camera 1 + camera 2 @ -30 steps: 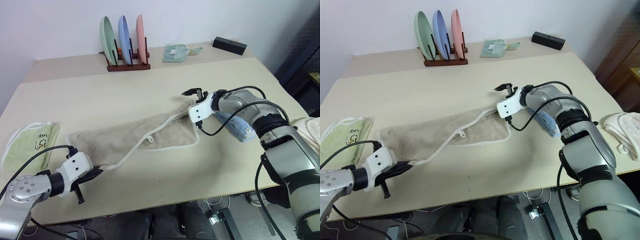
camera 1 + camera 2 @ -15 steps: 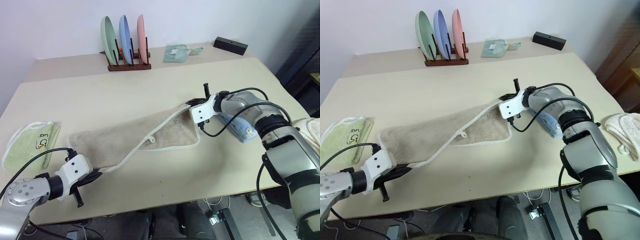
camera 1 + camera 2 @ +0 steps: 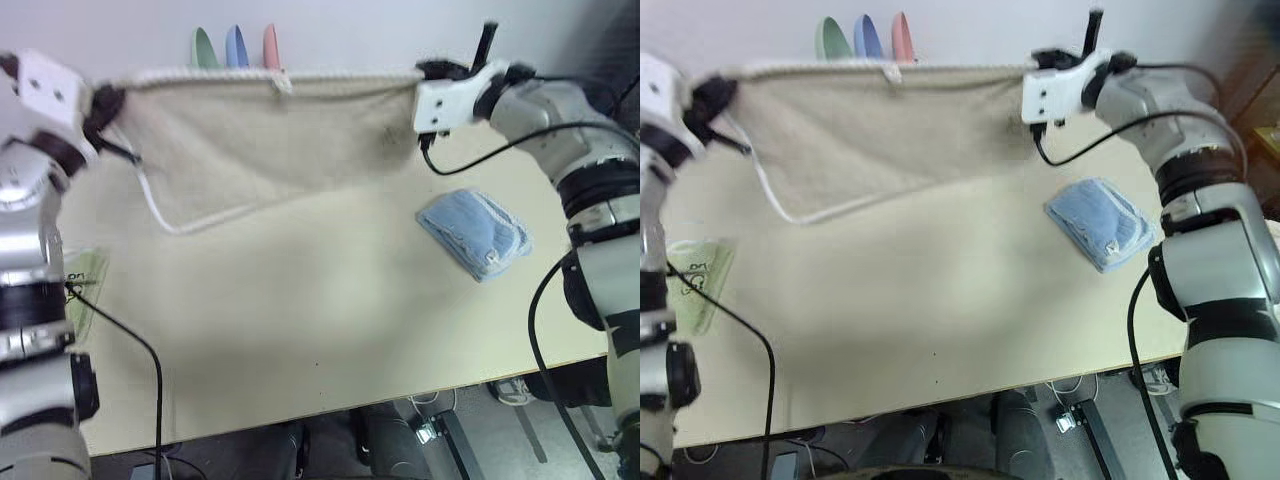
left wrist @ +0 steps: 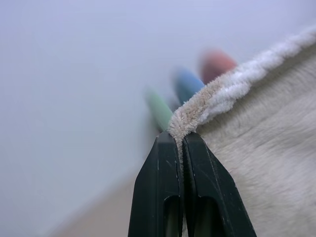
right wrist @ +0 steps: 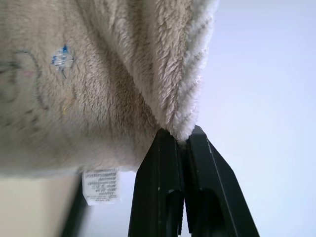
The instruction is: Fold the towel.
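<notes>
Left eye view recorded the table [image 3: 300, 330] as the reference landmark. Nearest on it, at its left edge, lay a light green towel [image 3: 85, 275], partly hidden behind the left arm. Farther in and toward the right side of the table, a folded light blue towel [image 3: 474, 233] rested flat.

Above the table's far half, the towel [image 3: 270, 135] hung clear of the surface, stretched between the 2 grippers with its top edge nearly level. A small white loop [image 3: 282, 84] sat on that edge. White piped edging [image 3: 165, 215] trailed down in a curve at the towel's lower left.

Left gripper [image 4: 181, 143] had its jaws pressed together, pinching the towel's left upper corner at the piping. Right gripper [image 5: 180, 136] likewise had its jaws pinched on the right upper corner; a white care label [image 5: 101, 186] hung from the cloth near it, and faint embroidery [image 5: 61, 58] was visible on the pile.

Beyond the towel, at the table's far edge, 3 plates [image 3: 236, 46] showed their tops: green, blue, pink.
</notes>
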Tool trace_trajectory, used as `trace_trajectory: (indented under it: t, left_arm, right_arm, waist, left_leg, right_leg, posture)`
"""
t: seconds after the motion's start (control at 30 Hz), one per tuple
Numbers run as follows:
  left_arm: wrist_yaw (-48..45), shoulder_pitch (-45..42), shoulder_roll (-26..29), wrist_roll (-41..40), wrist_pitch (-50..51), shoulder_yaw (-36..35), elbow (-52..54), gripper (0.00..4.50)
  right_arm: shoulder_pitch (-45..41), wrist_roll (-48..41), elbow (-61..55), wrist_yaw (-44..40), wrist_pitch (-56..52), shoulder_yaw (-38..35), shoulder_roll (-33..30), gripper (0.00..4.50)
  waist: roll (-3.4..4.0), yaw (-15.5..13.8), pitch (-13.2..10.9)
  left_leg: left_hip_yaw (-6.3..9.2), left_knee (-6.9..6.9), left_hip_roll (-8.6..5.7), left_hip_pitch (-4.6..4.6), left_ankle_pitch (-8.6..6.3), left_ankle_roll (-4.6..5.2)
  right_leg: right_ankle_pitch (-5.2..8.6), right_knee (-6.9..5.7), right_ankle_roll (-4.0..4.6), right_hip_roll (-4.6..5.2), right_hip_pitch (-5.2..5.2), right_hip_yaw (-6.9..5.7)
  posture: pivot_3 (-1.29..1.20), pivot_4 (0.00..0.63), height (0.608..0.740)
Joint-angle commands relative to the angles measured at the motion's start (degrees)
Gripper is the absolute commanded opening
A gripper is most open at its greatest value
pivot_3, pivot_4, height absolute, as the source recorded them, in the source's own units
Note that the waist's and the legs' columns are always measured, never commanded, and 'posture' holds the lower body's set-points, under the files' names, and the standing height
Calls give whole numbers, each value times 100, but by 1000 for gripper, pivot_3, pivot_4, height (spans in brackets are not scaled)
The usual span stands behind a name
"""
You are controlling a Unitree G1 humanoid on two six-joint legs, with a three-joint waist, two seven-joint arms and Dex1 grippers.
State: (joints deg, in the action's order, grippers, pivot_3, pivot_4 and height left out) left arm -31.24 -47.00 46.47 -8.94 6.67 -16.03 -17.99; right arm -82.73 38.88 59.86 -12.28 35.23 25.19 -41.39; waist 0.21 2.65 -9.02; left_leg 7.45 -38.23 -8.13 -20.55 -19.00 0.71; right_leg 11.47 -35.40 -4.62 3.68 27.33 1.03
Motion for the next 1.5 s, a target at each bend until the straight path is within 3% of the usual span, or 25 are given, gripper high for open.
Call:
trace_trajectory:
  t: [0.03,0.23,0.4,0.57,0.67,0.8,0.87,1.0,1.3,1.5]
  left_arm:
    - [-346,151,292,-28,-206,-66,-155,0]
    - [-1409,2253,457,-818,260,-564,1267,0]
    - [-2020,4427,455,-1565,1123,-1359,2637,0]
    - [-2712,6288,616,-1738,1684,-1939,3533,0]
    - [-2832,6857,642,-1752,1876,-2051,3880,0]
    - [-2766,7054,574,-1940,2293,-2144,4082,0]
    - [-2685,7041,503,-1790,2125,-2085,4061,0]
    - [-2340,6496,437,-1641,1976,-1830,3669,0]
    - [-2089,4870,419,-1018,1378,-539,2202,0]
    - [-1973,4316,325,-705,1075,-102,1369,0]
  right_arm:
    - [-26,-357,-123,-251,187,-321,-243,48]
    - [1516,-2032,-1557,-2544,208,-715,-464,48]
    - [3483,-3493,-3769,-4422,-1099,-917,-917,48]
    - [4908,-4640,-5857,-5520,-2879,-1150,-1506,48]
    - [5411,-5138,-6744,-5916,-3659,-1287,-1768,48]
    - [5491,-5325,-7203,-6162,-4366,-1449,-1953,48]
    - [5199,-5065,-6965,-5987,-4266,-1421,-1742,48]
    - [4583,-4472,-6202,-5833,-3925,-1176,-1347,48]
    - [3554,-3383,-3833,-5497,-2619,-688,-379,48]
    - [3046,-2903,-2465,-4943,-1873,-618,152,48]
  waist:
    - [0,51,0]
    - [1,156,1]
    - [6,94,-2]
    - [7,-94,-3]
    - [5,-232,-1]
    - [3,-364,-1]
    - [0,-359,1]
    - [-3,-344,2]
    - [-8,-323,4]
    - [-8,-288,4]
  left_leg:
    - [-1,2,-1,10,0,0]
    - [1,4,1,6,-1,1]
    - [1,9,4,-4,-6,10]
    - [-7,-4,2,14,-11,17]
    - [-9,-7,3,25,-15,23]
    - [-8,-11,4,52,-18,27]
    - [-8,-13,4,63,-22,34]
    - [-11,-10,4,74,-23,33]
    - [-15,-5,4,69,-23,32]
    - [-16,-3,4,65,-22,31]
  right_leg:
    - [0,2,0,0,0,0]
    - [0,-2,0,-3,7,2]
    - [0,-12,0,-4,7,5]
    - [-2,-2,2,-3,-18,9]
    - [-2,0,2,-2,-32,10]
    - [-4,13,2,0,-68,4]
    - [-5,20,0,1,-83,1]
    - [-5,20,-1,1,-87,1]
    - [-6,20,0,1,-77,0]
    - [-6,18,0,-1,-68,0]
  posture:
    - [0,150,740]
    - [0,150,740]
    - [0,150,740]
    - [0,150,740]
    - [0,150,740]
    - [0,150,740]
    - [0,150,740]
    - [0,150,740]
    - [0,150,740]
    - [0,150,740]
